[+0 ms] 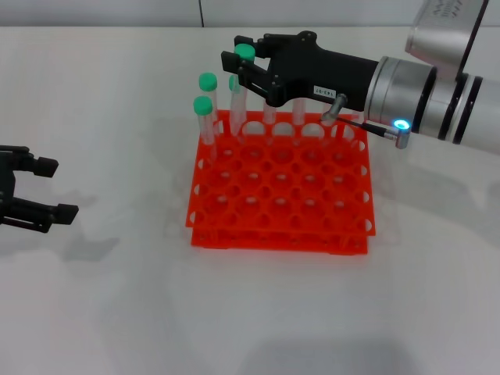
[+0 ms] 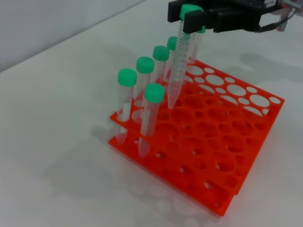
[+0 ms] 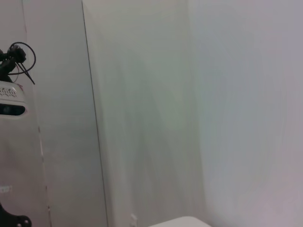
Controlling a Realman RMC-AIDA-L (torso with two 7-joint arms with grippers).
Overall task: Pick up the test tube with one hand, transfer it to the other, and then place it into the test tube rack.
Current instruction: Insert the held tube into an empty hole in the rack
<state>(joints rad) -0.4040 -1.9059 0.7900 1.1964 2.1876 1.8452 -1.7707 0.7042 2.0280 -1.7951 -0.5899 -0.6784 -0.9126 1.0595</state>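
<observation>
Right hand clamped on test tube just under green cap, tip hanging above a hole near back-left of rack, prob. lining up for insertion. High grip leaves body free to drop thru both tiers w/o fingers hitting neighbours. Tube near-vertical, tip not yet in a hole as far as visible. Other tubes standing along back row and left side. Left hand held above worktop at left, well apart, fingers spread, holding nothing.
</observation>
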